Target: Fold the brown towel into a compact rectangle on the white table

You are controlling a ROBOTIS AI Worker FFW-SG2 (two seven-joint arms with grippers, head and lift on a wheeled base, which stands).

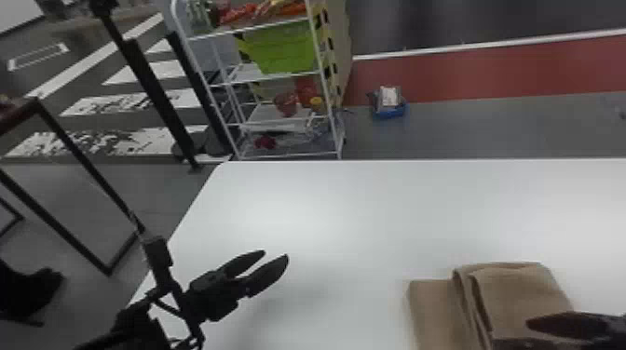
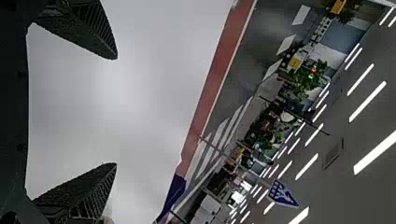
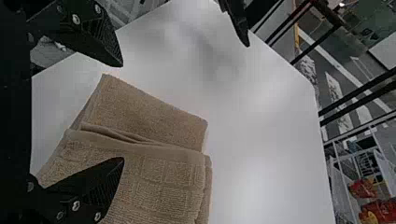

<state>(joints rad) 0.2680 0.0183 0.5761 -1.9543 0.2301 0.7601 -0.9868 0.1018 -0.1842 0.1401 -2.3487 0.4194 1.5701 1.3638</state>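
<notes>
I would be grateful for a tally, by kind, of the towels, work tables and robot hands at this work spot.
Brown towel: 1
White table: 1
Robot hands: 2, the left hand and the right hand
Total: 4

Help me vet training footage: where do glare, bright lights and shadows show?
Head view: pale glare patches on the white tabletop, a soft shadow beside the black two-fingered left gripper; left wrist view: bright strip-shaped ceiling lights, a smooth sheen on the tabletop; right wrist view: glare patches and faint grey shadows there.
</notes>
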